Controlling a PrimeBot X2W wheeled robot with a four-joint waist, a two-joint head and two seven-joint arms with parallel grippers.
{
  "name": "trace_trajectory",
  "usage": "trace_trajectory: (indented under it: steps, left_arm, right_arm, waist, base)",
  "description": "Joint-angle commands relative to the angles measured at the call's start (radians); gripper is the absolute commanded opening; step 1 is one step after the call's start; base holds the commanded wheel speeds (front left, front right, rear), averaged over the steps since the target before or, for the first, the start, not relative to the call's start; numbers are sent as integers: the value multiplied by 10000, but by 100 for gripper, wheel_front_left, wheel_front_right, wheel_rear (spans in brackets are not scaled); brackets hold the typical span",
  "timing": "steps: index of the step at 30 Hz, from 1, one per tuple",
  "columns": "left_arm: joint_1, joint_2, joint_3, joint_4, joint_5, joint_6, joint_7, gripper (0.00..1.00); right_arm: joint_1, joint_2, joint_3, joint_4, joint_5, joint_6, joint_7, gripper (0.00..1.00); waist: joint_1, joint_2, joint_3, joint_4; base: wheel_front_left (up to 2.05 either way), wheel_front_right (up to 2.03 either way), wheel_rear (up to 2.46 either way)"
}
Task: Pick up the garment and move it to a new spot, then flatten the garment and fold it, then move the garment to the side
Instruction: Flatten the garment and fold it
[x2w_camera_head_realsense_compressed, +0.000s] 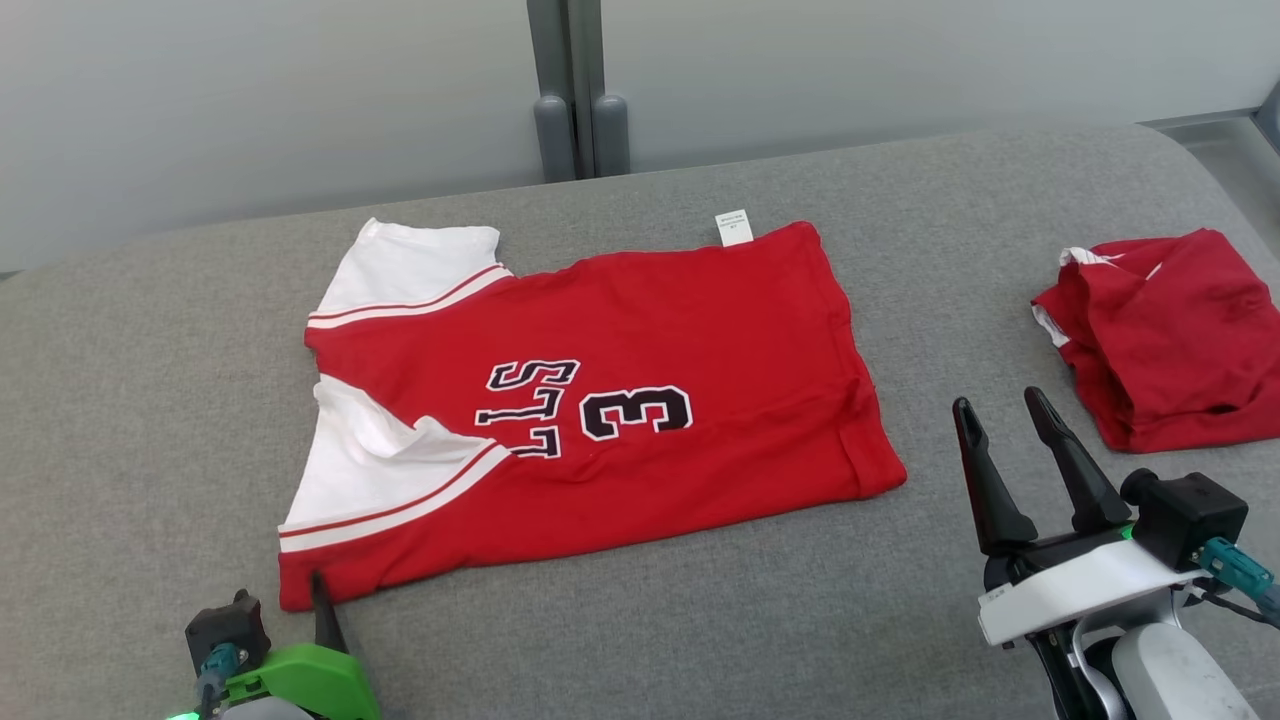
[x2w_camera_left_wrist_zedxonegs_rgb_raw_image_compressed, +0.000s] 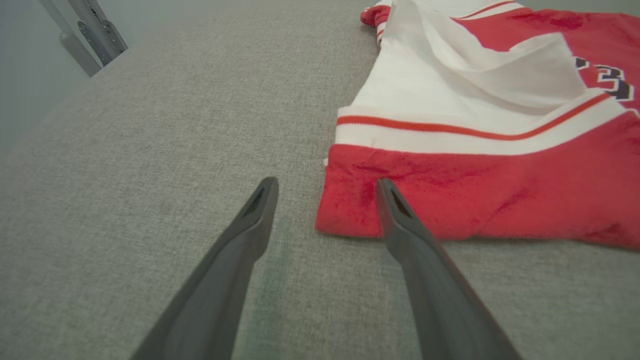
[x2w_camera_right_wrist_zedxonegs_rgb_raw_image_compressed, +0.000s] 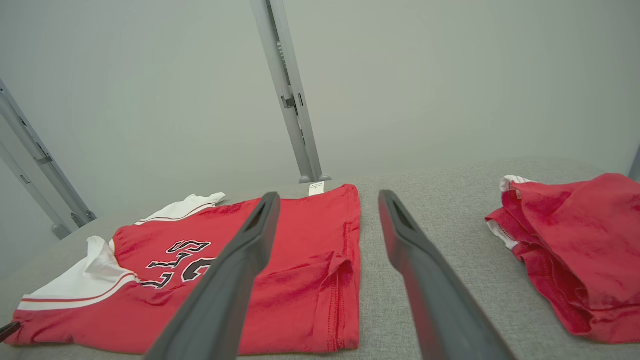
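The garment (x2w_camera_head_realsense_compressed: 650, 330) is a red jersey with white sleeves and a black "3". It lies spread flat on the grey table (x2w_camera_head_realsense_compressed: 150, 400), sleeves to the left. My left gripper (x2w_camera_left_wrist_zedxonegs_rgb_raw_image_compressed: 325, 187) is open at the jersey's near left corner (x2w_camera_left_wrist_zedxonegs_rgb_raw_image_compressed: 350, 210). One finger (x2w_camera_left_wrist_zedxonegs_rgb_raw_image_compressed: 400, 220) overlaps the red hem, and the other is over bare table. In the head view one left finger (x2w_camera_head_realsense_compressed: 325, 600) stands at that corner. My right gripper (x2w_camera_head_realsense_compressed: 1000, 402) is open and empty, off the garment's near right corner. In the right wrist view the garment (x2w_camera_right_wrist_zedxonegs_rgb_raw_image_compressed: 300, 280) lies beyond the right gripper (x2w_camera_right_wrist_zedxonegs_rgb_raw_image_compressed: 328, 196).
A second red garment (x2w_camera_head_realsense_compressed: 1170, 330), crumpled, sits at the table's right side and also appears in the right wrist view (x2w_camera_right_wrist_zedxonegs_rgb_raw_image_compressed: 575, 250). Grey posts (x2w_camera_head_realsense_compressed: 580, 100) rise behind the table's far edge. The table's rounded right corner is close to the second garment.
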Motion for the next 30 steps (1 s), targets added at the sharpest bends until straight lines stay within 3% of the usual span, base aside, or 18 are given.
trace_trajectory:
  steps: [1,5,12,13,15,16,21,30]
  left_arm:
    - [-269,135,36,299,71,99,-16,100]
    - [-644,226,40,1033,49,134,-22,100]
    - [-1140,261,-366,2166,209,-233,60,100]
    - [-1203,259,-429,2285,226,-281,63,79]
    - [-1324,236,-559,2499,247,-416,60,8]
    - [-1393,221,-602,2575,255,-466,54,0]
    - [-1599,212,-610,2051,230,-461,-6,0]
    - [-808,17,-962,-578,700,-624,-19,0]
  right_arm:
    - [-128,-38,22,18,46,-6,-27,100]
    - [-166,-47,6,9,16,-6,-27,100]
    - [-141,32,-93,19,-67,-6,-27,100]
    - [-146,47,-103,45,-80,-6,-27,100]
    - [-152,89,-134,109,-121,-5,-27,100]
    - [-153,110,-153,166,-142,-6,-27,100]
    - [-228,279,-188,943,55,-5,-27,100]
    - [-1210,928,-563,3882,500,-5,881,100]
  waist:
    - [0,0,82,-118]
    - [0,0,120,-208]
    - [0,0,204,-173]
    - [0,0,214,-145]
    - [0,0,236,-58]
    - [0,0,242,4]
    - [0,0,257,330]
    - [0,0,311,1027]
  base:
    - [0,0,0]
    - [0,0,0]
    - [0,0,0]
    - [0,0,0]
    - [0,0,0]
    - [0,0,0]
    - [0,0,0]
    - [0,0,0]
